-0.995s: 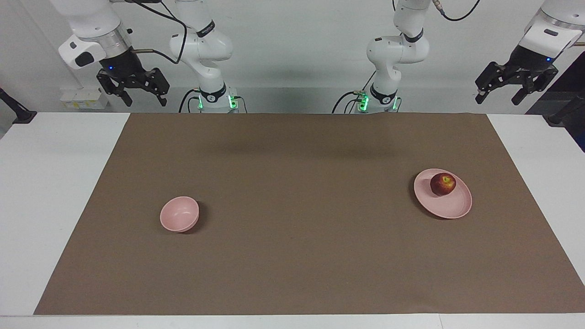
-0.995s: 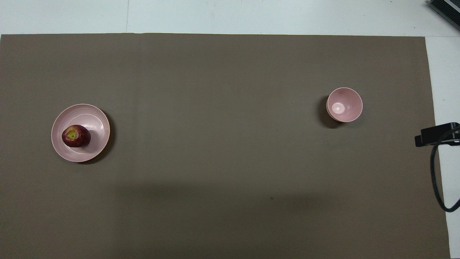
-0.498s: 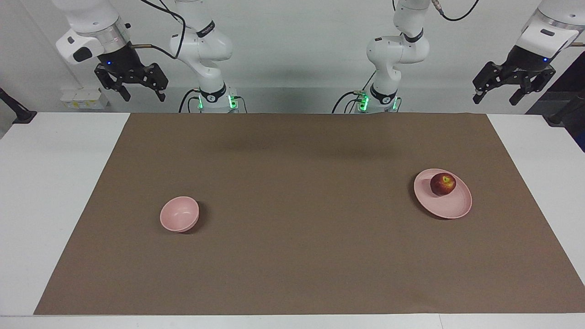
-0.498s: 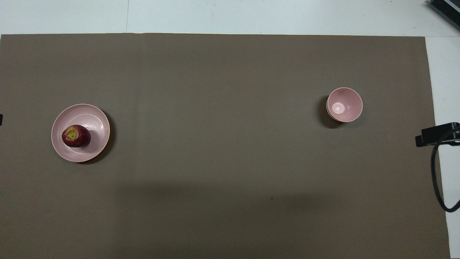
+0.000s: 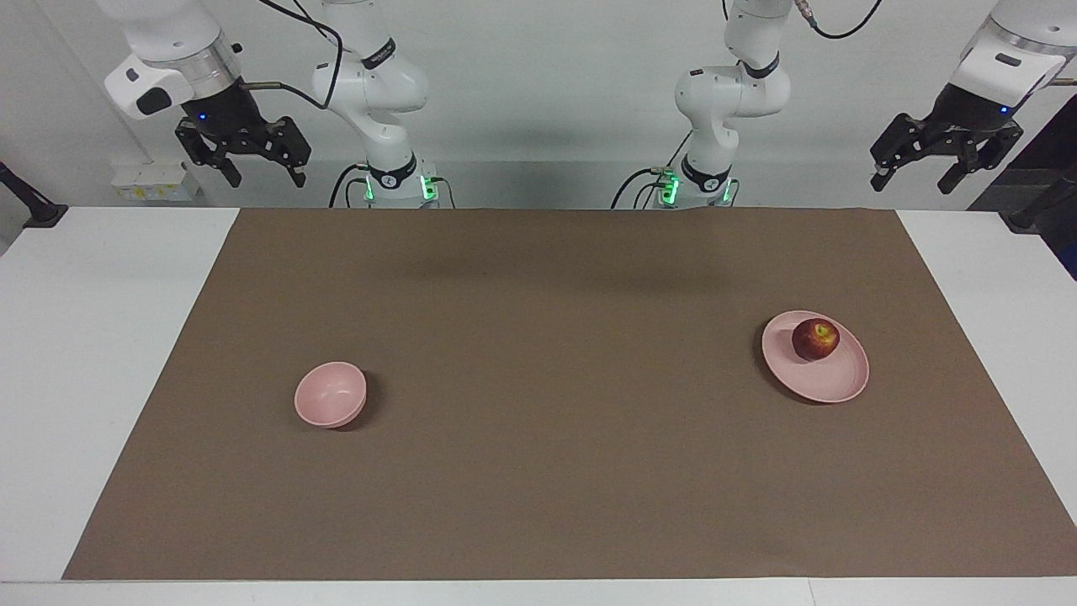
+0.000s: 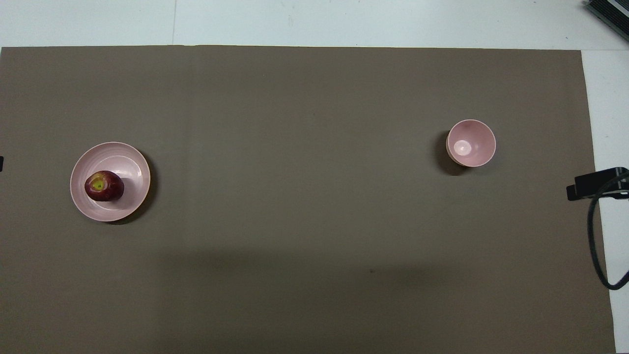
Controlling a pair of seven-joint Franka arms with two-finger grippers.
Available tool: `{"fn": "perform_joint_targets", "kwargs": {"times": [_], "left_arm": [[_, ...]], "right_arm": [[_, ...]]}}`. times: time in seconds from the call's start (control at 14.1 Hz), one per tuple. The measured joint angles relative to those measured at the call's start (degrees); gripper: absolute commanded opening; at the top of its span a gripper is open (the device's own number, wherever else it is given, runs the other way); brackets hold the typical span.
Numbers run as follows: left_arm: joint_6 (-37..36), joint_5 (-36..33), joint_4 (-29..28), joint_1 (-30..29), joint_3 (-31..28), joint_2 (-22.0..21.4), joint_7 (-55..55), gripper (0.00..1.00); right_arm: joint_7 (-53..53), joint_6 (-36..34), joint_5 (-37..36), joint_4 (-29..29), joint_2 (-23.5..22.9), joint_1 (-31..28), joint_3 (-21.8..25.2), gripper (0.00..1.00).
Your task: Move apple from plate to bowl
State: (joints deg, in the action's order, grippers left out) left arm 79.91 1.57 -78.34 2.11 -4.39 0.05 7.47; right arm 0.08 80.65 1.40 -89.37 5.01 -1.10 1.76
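The dark red apple (image 5: 814,339) (image 6: 103,186) sits on the pale pink plate (image 5: 833,383) (image 6: 125,162), toward the left arm's end of the brown mat. The small pink bowl (image 5: 331,393) (image 6: 471,143) stands empty toward the right arm's end. My left gripper (image 5: 913,180) is open and empty, raised off the table's edge past the plate's end. My right gripper (image 5: 266,177) is open and empty, raised by the table's end beyond the bowl. Only a dark tip of the right gripper (image 6: 597,183) shows in the overhead view.
A brown mat (image 5: 538,471) covers most of the white table (image 5: 92,353). A black cable (image 6: 597,246) hangs by the right gripper. A dark device corner (image 6: 609,12) lies at the table's corner farthest from the robots.
Both grippers are still about where they were a second ago. The apple, plate and bowl have not moved.
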Motion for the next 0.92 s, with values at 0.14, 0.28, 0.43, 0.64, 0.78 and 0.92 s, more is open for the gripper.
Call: {"fn": "perform_joint_targets", "kwargs": {"times": [0.14, 0.28, 0.43, 0.64, 0.78, 0.92], "left_arm": [[0.37, 0.00, -0.26, 0.00, -0.01, -0.05, 0.00, 1.00], [2.70, 0.00, -1.76, -0.01, -0.10, -0.51, 0.00, 1.00], [4.51, 0.00, -4.42, -0.01, -0.15, -1.08, 0.00, 1.00], [8.73, 0.00, -9.03, -0.03, -0.21, -1.35, 0.00, 1.00], [12.42, 0.00, -12.86, -0.04, -0.23, -1.44, 0.00, 1.00], [16.24, 0.00, -17.21, -0.04, -0.25, -1.49, 0.00, 1.00]], "right_arm": [[0.00, 0.00, 0.00, 0.01, -0.02, 0.00, 0.00, 1.00], [0.00, 0.00, 0.00, 0.02, -0.03, 0.00, 0.00, 1.00], [0.00, -0.01, 0.00, 0.08, -0.03, 0.00, 0.05, 1.00], [0.00, -0.37, 0.00, 0.08, -0.03, 0.10, -0.07, 1.00], [0.00, -0.48, 0.00, 0.07, -0.03, 0.50, -0.34, 1.00], [0.50, -0.72, 0.01, -0.16, -0.09, 0.82, -0.47, 1.00]]}}
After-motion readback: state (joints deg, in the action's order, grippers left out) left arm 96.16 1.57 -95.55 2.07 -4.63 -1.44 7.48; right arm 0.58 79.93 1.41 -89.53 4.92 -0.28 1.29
